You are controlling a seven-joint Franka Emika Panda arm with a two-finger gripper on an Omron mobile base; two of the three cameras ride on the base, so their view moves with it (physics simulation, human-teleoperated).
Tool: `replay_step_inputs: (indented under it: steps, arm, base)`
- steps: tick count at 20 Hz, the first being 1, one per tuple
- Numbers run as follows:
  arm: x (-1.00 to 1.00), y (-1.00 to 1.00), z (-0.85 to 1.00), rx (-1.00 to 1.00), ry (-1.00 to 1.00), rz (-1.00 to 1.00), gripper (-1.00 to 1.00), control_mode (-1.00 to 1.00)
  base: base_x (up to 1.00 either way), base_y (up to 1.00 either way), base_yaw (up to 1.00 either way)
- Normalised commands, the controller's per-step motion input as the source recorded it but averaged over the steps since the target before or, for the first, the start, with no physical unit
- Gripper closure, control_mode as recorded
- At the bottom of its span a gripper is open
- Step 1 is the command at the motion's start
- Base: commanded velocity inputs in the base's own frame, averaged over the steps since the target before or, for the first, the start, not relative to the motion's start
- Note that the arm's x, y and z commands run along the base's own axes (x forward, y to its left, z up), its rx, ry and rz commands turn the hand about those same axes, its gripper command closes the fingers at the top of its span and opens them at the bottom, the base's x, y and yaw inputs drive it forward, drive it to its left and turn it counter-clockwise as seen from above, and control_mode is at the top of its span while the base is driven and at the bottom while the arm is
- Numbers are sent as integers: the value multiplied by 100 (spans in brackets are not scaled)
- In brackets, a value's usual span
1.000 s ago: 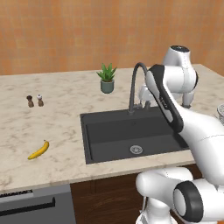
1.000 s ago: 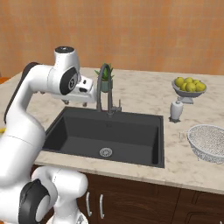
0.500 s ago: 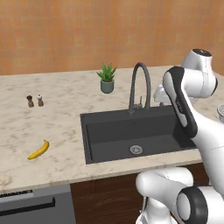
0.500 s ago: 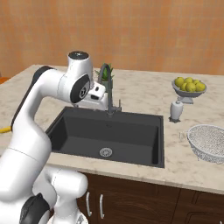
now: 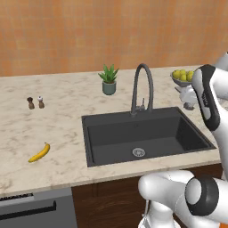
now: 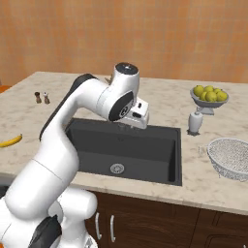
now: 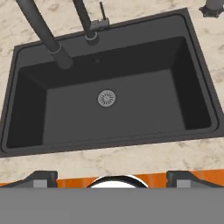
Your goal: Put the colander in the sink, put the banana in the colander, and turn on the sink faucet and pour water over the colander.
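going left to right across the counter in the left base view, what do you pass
Two small dark shakers → curved yellow banana → small potted green plant → tall dark grey gooseneck faucet over the matte black sink → footed bowl of yellow-green fruit.

Arm raised and bent, gripper (image 7: 112,177) pointing down, jaws spread wide

Even, bright, flat light all round; soft shadows inside the sink (image 5: 142,133); everything sharp, no glare.
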Motion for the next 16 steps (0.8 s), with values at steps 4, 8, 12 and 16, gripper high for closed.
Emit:
replay_step_inputs:
  steps: [4,8,12,16]
  arm:
    - [13,-92,0,1,7,-12,-100,-100]
    - [9,-100,-6,3,10,-21,-100,-100]
    - [14,-91,-18,1,11,-26,-100,-100]
    - [24,-81,-36,0,9,-30,-100,-100]
  base:
    - [0,0,0]
    - [0,0,0]
    - [0,0,0]
    - [0,0,0]
